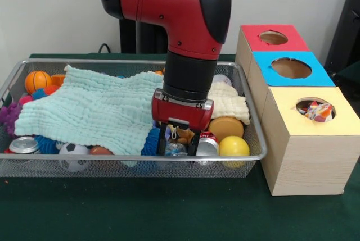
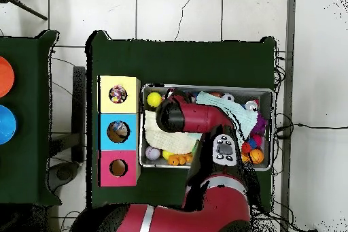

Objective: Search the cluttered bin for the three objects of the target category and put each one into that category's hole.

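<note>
My gripper [image 1: 178, 141] reaches down into the front of the wire bin [image 1: 129, 159], just right of its middle. It is open, and its black fingers [image 1: 162, 141] straddle a small brown plush toy [image 1: 181, 135] without closing on it. A clear plastic bottle [image 1: 175, 150] lies just below the toy. To the right stand three boxes with holes: red [image 1: 273, 37], blue [image 1: 291, 68] and yellow [image 1: 315, 109]. A colourful object shows in the yellow hole. In the overhead view the arm [image 2: 178, 116] hides the gripper, while the yellow box [image 2: 118, 94] and blue box [image 2: 118, 131] each show something inside.
A mint cloth [image 1: 95, 112] covers the bin's left half, and a cream cloth [image 1: 229, 103] lies at the right. Around them are a yellow ball [image 1: 234, 146], an orange disc [image 1: 226, 127], cans [image 1: 23, 145] [image 1: 208, 145], a soccer ball [image 1: 73, 150], a basketball [image 1: 37, 81] and a purple spiky toy [image 1: 8, 114].
</note>
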{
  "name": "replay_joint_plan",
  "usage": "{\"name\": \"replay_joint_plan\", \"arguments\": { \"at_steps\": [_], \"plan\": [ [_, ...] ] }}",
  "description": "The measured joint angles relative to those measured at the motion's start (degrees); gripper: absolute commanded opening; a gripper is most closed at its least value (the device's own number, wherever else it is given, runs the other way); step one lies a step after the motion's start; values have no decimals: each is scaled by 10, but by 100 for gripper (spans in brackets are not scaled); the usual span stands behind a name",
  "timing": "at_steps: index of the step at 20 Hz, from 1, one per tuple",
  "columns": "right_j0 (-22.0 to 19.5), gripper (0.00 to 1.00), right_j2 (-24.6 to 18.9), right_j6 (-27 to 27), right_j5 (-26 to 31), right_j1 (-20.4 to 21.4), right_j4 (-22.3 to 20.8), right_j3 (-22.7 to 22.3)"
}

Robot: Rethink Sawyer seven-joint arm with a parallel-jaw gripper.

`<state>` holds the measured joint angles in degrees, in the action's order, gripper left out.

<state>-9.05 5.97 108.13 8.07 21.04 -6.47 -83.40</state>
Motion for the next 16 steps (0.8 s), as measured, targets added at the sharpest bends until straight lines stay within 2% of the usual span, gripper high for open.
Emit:
{"name": "replay_joint_plan", "arguments": {
  "at_steps": [7, 16],
  "plan": [
    [6, 100, 5, 0, 3, -7, 3, 3],
    [51, 100, 37, 0, 61, -18, 33, 14]
  ]
}}
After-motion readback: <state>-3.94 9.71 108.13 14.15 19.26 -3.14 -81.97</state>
